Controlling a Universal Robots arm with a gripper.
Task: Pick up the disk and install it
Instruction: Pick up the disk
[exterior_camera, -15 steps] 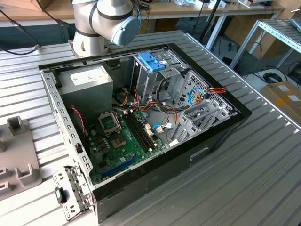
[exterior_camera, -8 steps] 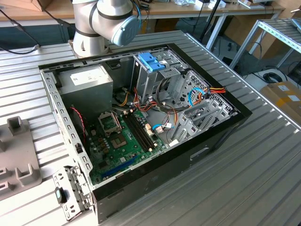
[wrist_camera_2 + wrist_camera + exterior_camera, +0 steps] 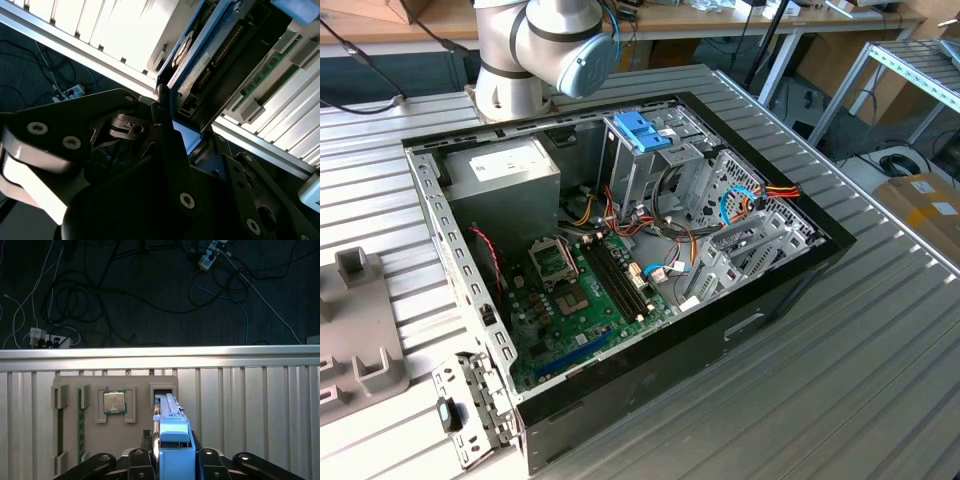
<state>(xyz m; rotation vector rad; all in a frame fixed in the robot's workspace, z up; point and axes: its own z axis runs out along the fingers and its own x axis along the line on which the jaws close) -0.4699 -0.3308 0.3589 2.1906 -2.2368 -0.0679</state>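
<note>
The disk [image 3: 174,440] has a smooth light-blue plastic frame around silver metal. The gripper [image 3: 174,457] is matt black; the table [image 3: 260,405] ribbed satin aluminium; the tray [image 3: 115,440] matt grey plastic.

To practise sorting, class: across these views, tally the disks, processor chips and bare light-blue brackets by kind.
disk: 1
processor chip: 1
bare light-blue bracket: 1
Total: 3

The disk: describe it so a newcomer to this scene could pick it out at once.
In the first wrist view, a grey tray lies on the ribbed metal table. The disk is held on edge above it, beside the square chip. Only it has a light-blue frame; the chip lies flat.
</note>
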